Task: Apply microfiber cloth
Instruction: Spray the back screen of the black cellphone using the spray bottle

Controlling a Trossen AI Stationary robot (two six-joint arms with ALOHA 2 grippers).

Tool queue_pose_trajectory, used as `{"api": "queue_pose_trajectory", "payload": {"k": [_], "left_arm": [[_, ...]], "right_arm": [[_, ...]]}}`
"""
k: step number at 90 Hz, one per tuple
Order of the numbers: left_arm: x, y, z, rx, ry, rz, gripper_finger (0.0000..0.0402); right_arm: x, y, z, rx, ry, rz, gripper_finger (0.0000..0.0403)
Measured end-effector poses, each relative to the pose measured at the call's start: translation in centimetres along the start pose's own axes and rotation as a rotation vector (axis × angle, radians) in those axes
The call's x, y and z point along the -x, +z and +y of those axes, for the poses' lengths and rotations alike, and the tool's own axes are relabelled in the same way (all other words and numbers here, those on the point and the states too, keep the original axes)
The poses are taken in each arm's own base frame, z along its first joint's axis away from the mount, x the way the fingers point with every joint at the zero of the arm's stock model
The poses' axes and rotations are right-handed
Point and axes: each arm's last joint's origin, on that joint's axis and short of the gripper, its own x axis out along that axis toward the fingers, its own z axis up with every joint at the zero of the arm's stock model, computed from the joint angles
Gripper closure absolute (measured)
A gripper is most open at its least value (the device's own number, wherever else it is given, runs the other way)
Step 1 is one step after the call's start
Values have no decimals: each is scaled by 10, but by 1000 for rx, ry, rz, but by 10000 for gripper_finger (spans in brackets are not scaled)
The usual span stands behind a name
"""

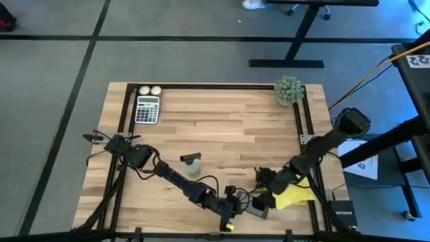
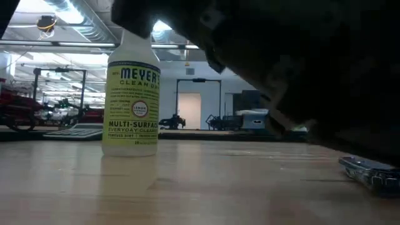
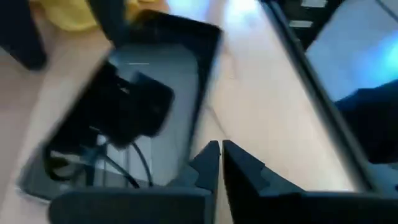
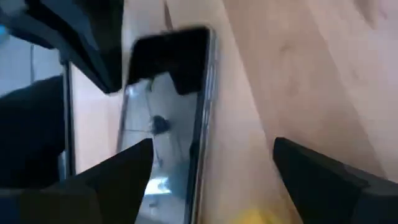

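The yellow microfiber cloth (image 1: 295, 195) lies bunched near the table's front right, under my right arm. A black phone (image 1: 256, 210) lies flat just left of it, screen up. My right gripper (image 1: 265, 190) hovers open over the phone's far end (image 4: 171, 56), and a bit of the cloth (image 4: 264, 218) shows below its fingers. My left gripper (image 3: 221, 163) is shut, its tips at the phone's long edge (image 3: 198, 140). In the left wrist view the cloth (image 3: 68, 14) shows beyond the phone. My left gripper's shut fingertips (image 3: 208, 158) stand at the phone's long edge near one corner, coming in low from the table's left. I cannot tell whether they touch the phone. My right gripper stands over the cloth's edge; whether it touches it cannot be told.
A Meyer's spray bottle (image 1: 193, 163) stands left of centre, also in the low view as the bottle (image 2: 131, 94). A calculator (image 1: 147, 109) and two pale balls (image 1: 149, 90) sit far left; a green succulent plant far right. Black rails (image 1: 302, 128) line the table's sides.
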Motion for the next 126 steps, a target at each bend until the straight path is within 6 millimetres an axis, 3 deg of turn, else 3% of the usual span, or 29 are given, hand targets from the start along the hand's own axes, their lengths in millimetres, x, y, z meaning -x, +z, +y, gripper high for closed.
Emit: {"api": "queue_pose_trajectory", "payload": {"k": [20, 48, 61, 74, 81, 97, 114, 126], "left_arm": [[-5, -1, 11, 44, 7, 9, 400], [-10, 4, 32, 26, 108, -11, 400], [-10, 5, 35, 28, 113, -10, 400], [-10, 4, 32, 26, 89, -6, 400], [-5, 9, 30, 22, 84, -7, 400], [25, 41, 24, 24, 74, -54, 400], [61, 71, 7, 29, 18, -110, 400], [76, 85, 4, 125, -6, -159, 400]], "right_arm": [[-22, -2, 1, -24, 108, 33, 113], [-25, -1, 13, 1, 201, 107, 201], [-27, 2, 16, 42, 190, 104, 259], [-26, 4, 19, 51, 173, 140, 351], [-19, 7, 28, 121, 189, 143, 388], [12, 17, 48, 236, 61, 141, 379], [61, 29, 78, 492, -168, -35, 393], [89, 29, 99, 775, -368, -197, 391]]}}
